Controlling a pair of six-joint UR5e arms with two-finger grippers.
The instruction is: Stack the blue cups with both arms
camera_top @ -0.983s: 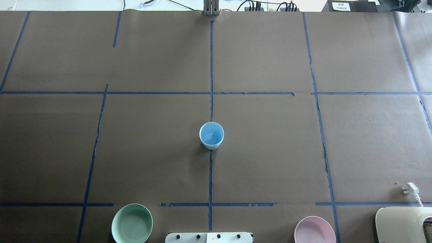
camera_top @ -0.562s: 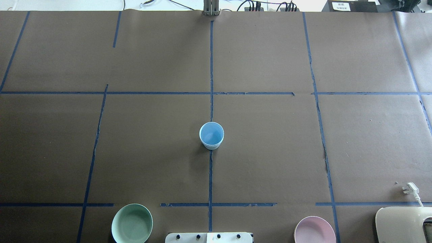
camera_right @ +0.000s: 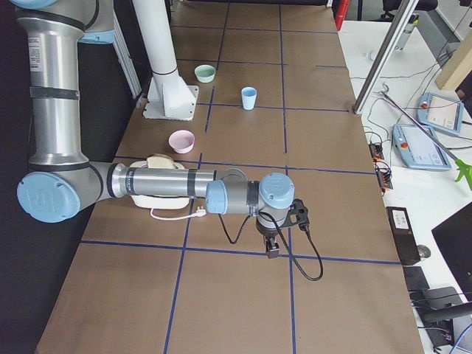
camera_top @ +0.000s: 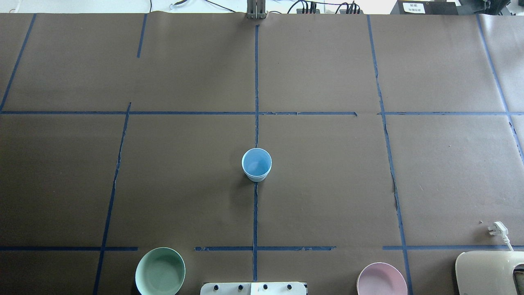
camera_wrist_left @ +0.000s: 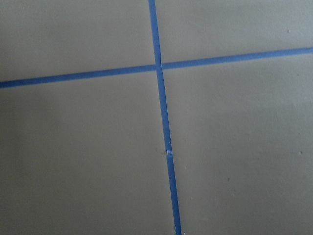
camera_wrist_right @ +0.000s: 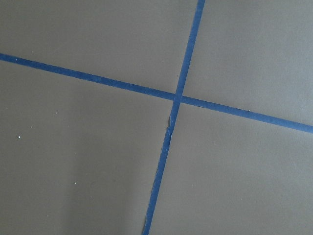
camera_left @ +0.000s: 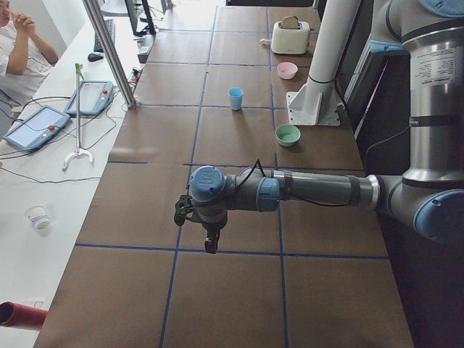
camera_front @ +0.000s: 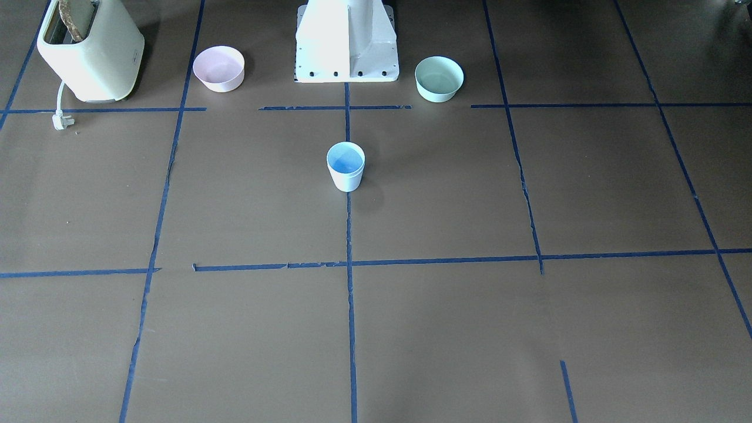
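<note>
- Blue cups [camera_top: 256, 164]: I can make out only one pale-blue tumbler shape, upright with its mouth open and bluer inside. Whether a second cup sits nested in it I cannot tell.
- It stands straight out from the white pedestal base [camera_front: 346, 41], well apart from it, on the centre blue tape line [camera_top: 256, 213] of the brown-covered table [camera_top: 327, 184]. Nothing touches it.
- Mint-green bowl [camera_front: 439, 78]: upright, just beside the pedestal base on the robot's left side.
- Pink bowl [camera_front: 218, 68]: upright, near the pedestal base on the robot's right side, a little further from it than the green one.
- Cream toaster [camera_front: 91, 50]: beyond the pink bowl as seen from the pedestal base, with a slice of bread [camera_front: 73, 12] in its slot and its white plug [camera_front: 59, 120] lying loose on the table.
- Left arm [camera_left: 312, 190]: stretched level, far from the pedestal base, toward the table's end on the robot's left. The left gripper [camera_left: 210, 243] hangs pointing down over a tape line, nowhere near the cup. From this side view I cannot tell how its jaws stand.
- Right arm [camera_right: 162, 182]: stretched the same way toward the opposite end, passing in front of the toaster. The right gripper [camera_right: 271, 247] points down over a tape crossing, and its jaws cannot be judged either.
- Both wrist cameras show only brown cover and crossing blue tape.
</note>
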